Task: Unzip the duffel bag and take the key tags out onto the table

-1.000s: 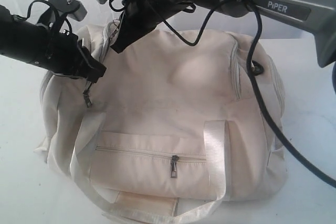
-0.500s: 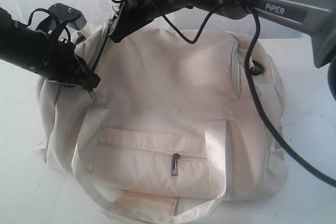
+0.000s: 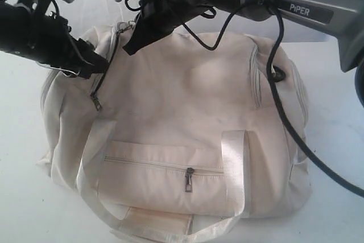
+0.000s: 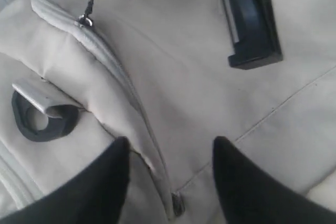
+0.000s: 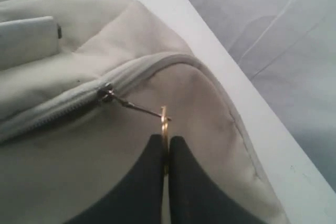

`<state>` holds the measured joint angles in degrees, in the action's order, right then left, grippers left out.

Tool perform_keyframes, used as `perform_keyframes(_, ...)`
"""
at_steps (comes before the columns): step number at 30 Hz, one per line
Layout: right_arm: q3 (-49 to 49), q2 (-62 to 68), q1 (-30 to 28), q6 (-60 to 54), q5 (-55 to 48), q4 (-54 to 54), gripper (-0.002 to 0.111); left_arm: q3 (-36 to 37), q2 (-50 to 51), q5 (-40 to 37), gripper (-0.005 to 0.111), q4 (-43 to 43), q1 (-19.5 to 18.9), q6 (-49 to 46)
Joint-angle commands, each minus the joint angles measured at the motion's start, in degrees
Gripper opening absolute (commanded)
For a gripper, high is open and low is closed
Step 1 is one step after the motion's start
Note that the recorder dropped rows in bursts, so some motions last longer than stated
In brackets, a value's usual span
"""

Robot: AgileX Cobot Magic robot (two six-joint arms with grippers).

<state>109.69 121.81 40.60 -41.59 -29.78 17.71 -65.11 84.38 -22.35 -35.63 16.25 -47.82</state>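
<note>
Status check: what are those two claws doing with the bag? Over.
Right gripper shut on zip ring. Left gripper open over bag. Key tags not in view. No obstruction seen.

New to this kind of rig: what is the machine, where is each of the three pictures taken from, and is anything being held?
It is a robot with two arms, each ending in a gripper with two fingers. The wide picture comes from a camera off the arms: a cream duffel bag lies on a white table. The other two come from cameras on the wrists, looking past the fingers. The right gripper has its fingers shut on the metal ring pull of the bag's zip. The left gripper is open above the bag's fabric, holding nothing. No key tags show.
</note>
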Motion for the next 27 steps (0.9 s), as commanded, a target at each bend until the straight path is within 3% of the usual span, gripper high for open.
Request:
perform_keyframes(1,0.5,-1.2,-0.6,0.3,-0.5,0.4,0.0,-0.3,4.8,5.1,0.068,-2.0,0.5,-0.7)
perform_keyframes(4,0.5,-1.3,-0.6,0.3,0.1,0.4,0.0,-0.3,7.6,6.5,0.056,-3.1,0.5,-0.7)
perform_keyframes(7,0.5,-1.3,-0.6,0.0,3.7,0.4,0.0,-0.3,8.2,4.6,0.009,-3.1,0.5,-0.7)
perform_keyframes(8,0.5,-1.3,-0.6,-0.4,4.6,0.4,0.0,-0.3,8.2,4.1,-0.001,-3.1,0.5,-0.7)
perform_keyframes(17,0.5,-0.3,-0.6,-6.2,10.9,0.1,0.0,-0.3,7.2,-2.7,0.0,-1.2,0.5,-0.3)
perform_keyframes(27,0.5,0.0,-0.6,-6.6,11.1,0.1,0.0,-0.3,2.2,-10.5,0.0,9.8,0.4,8.9)
